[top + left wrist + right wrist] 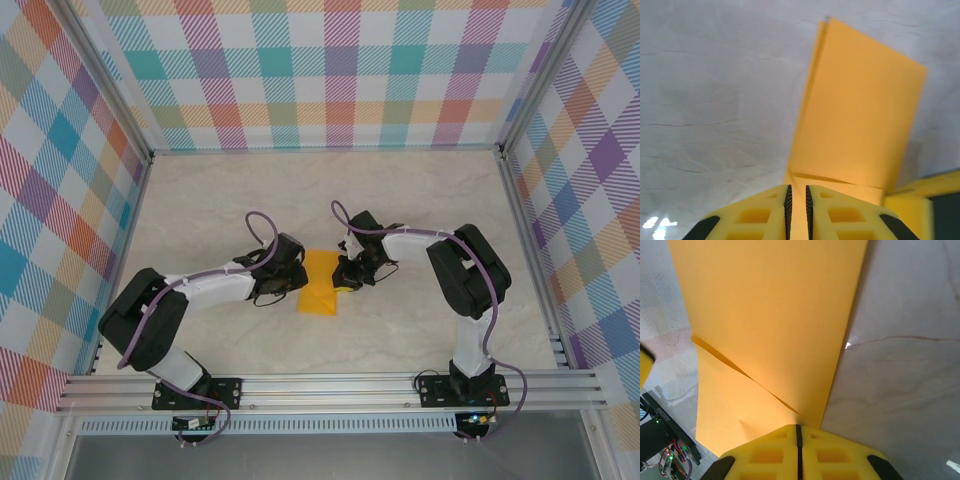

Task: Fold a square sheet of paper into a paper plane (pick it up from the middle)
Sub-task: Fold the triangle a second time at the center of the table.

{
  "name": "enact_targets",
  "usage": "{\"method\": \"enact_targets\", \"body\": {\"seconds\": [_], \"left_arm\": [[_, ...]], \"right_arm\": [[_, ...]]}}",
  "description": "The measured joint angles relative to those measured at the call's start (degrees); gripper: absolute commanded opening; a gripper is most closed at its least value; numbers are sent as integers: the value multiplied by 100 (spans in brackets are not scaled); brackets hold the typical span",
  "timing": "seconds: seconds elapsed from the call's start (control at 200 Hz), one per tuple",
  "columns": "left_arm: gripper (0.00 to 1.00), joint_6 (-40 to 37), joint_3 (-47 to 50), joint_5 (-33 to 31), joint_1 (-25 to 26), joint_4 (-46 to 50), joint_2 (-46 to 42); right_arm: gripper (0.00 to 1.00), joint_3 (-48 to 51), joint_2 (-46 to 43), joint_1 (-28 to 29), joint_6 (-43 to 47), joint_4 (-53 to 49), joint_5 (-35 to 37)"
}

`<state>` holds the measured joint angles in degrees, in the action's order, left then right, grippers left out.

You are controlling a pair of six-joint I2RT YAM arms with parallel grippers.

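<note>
Nearest us, the left gripper (798, 195) moves empty above the square sheet of paper (860, 115) with almost-closed pads, and the right gripper (799, 432) is pressed together on one edge. The sheet, partly folded, lies between them on the table (420, 200). We judge it light, limp and easily mis-creased, best held at edges beside a fold; we see no container.

Folded orange paper (320, 283) on pale marbled table (400, 200)
</note>
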<state>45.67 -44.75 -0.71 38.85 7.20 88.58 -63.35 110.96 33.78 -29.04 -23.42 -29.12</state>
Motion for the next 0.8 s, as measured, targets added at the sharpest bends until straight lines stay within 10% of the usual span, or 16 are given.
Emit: {"method": "enact_targets", "body": {"seconds": [0.8], "left_arm": [[12, 149, 129, 1263, 68, -885, 739]], "right_arm": [[8, -44, -11, 0, -4, -48, -24]]}}
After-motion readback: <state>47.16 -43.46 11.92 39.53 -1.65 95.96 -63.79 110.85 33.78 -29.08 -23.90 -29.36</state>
